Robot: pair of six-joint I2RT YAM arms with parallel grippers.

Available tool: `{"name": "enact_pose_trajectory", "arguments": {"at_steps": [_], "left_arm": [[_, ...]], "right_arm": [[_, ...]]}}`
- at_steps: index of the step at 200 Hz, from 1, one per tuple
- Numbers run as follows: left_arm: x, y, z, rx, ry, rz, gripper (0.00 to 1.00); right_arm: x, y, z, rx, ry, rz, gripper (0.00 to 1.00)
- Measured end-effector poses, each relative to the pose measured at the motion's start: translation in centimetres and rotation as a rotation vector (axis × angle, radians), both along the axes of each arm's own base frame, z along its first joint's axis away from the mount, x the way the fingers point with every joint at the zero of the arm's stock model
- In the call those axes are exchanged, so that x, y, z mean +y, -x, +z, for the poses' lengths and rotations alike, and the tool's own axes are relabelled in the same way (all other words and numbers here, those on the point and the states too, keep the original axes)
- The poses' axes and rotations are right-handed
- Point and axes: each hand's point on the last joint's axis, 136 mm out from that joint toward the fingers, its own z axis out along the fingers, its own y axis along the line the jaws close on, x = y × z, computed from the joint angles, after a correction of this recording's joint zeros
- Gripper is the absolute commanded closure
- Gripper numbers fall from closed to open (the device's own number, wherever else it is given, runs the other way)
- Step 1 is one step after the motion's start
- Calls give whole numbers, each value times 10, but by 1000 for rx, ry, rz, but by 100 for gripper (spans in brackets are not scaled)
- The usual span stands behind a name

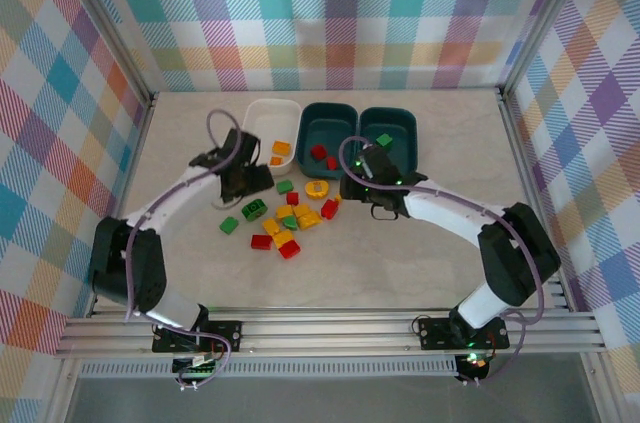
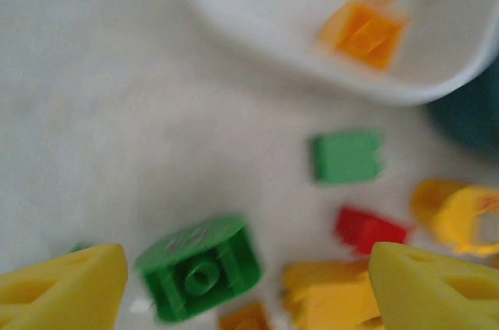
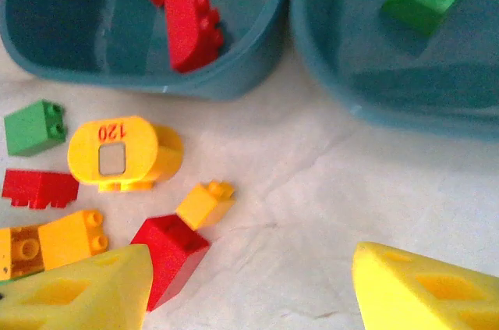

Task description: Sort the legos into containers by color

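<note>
Beside the white tray (image 1: 265, 123), the left gripper (image 2: 249, 289) hangs open above the loose bricks (image 1: 300, 213); a green brick (image 2: 199, 275), blurred, seems to lie nearer one fingertip (image 2: 70, 287). The right gripper (image 3: 249, 291) is open too.

We see a white tray (image 1: 262, 108) with orange bricks (image 1: 281, 148), 2 teal trays (image 1: 328, 106), red, green and yellow legos (image 1: 307, 215), and pastel plaid walls (image 1: 340, 13).

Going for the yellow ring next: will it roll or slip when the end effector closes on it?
The yellow ring looks like hard, glossy plastic: likely stiff and light. Its rounded side could slip when pinched. Printed face up, it probably won't roll when nudged.
</note>
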Motion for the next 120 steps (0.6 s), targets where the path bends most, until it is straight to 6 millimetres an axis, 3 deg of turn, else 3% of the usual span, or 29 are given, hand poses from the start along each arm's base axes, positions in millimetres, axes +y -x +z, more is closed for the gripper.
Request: {"name": "enact_pose_trajectory", "arguments": {"at_steps": [26,54,79,120], "left_arm": [[16,48,-49,106,7,93,17],[23,62,-56,99,19,141,17],[27,64,-44,49,26,159,15],[31,59,5,-127,78,177,7]], "right_arm": [[22,10,-14,58,12,8,28],[48,4,-23,95,8,6,28],[59,-1,-35,127,22,-12,28],[62,2,-67,186,75,-20,31]]}}
